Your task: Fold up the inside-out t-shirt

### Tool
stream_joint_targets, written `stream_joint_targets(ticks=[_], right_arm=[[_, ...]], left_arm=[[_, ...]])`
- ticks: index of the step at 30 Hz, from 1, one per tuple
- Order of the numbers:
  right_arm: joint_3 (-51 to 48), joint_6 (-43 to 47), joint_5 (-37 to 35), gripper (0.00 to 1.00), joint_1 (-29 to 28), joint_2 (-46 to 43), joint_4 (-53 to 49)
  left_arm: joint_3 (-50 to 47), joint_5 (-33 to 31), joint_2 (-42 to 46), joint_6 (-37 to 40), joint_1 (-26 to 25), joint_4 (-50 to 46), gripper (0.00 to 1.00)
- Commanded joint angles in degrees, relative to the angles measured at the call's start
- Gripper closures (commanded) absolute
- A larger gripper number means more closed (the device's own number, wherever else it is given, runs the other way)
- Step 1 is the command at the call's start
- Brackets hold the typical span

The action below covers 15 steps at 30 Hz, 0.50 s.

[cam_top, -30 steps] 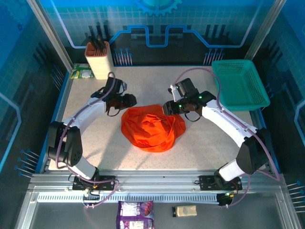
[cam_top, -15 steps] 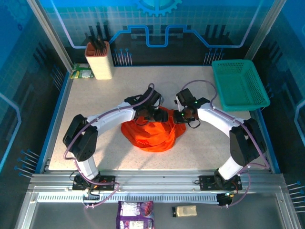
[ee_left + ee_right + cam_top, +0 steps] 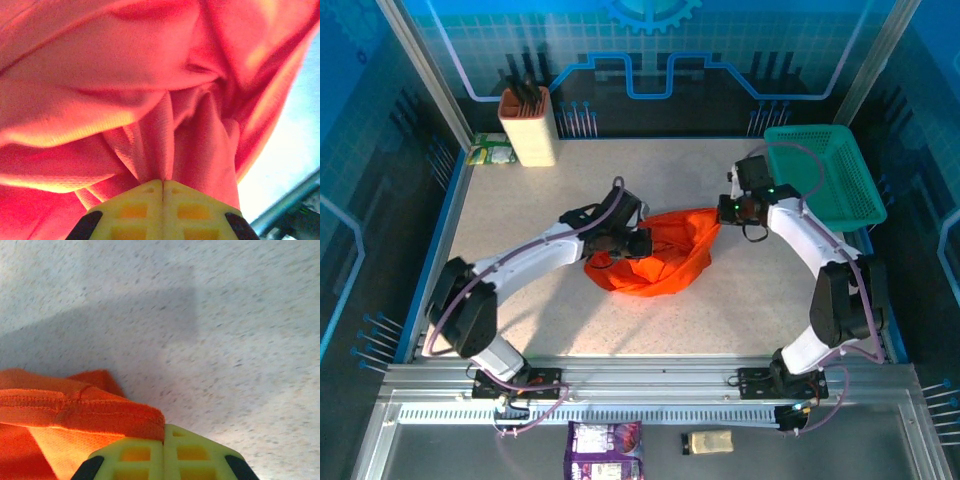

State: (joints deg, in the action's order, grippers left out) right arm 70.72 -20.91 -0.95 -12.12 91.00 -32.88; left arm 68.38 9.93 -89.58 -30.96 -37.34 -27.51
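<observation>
Top external view: I see my left gripper [image 3: 640,243] and my right gripper [image 3: 721,212] each clamped on the orange t-shirt [image 3: 665,262], stretched between them mid-frame on the worktop [image 3: 570,325].

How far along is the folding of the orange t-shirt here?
Done: both grasps are made. The left gripper is shut on gathered cloth of the t-shirt; the right gripper is shut on its stitched hem. In hand: one corner is drawn out toward the right arm. Left: the shirt is a crumpled heap, not spread flat, and no fold is made.
</observation>
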Motion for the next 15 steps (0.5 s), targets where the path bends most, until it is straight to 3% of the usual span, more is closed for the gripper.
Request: stream_joint_targets(ticks=[1, 3, 6, 9, 15], right_arm=[[2.89, 1.19, -0.97, 0.96, 0.21, 0.40, -3.93], [3.26, 0.69, -1.44, 0.79, -0.72, -0.77, -5.47], [4.20, 0.38, -4.32, 0.57, -3.33, -3.56, -9.89], [4.45, -0.12, -7.58, 0.52, -7.41, -6.74, -13.56], [3.20, -4.08, -3.82, 0.51, -17.51, -8.40, -15.17]], left_arm=[[-3.00, 11.57, 1.74, 0.39, -0.38, 4.50, 1.00], [-3.46, 15.23, 1.34, -0.18, -1.10, 6.49, 0.95], [-2.30, 12.45, 1.96, 0.80, -0.86, 5.01, 0.68], [-0.29, 9.14, 2.51, 1.78, 1.92, 2.15, 0.56], [2.29, 9.35, -0.39, 3.02, 9.56, -1.49, 0.55]])
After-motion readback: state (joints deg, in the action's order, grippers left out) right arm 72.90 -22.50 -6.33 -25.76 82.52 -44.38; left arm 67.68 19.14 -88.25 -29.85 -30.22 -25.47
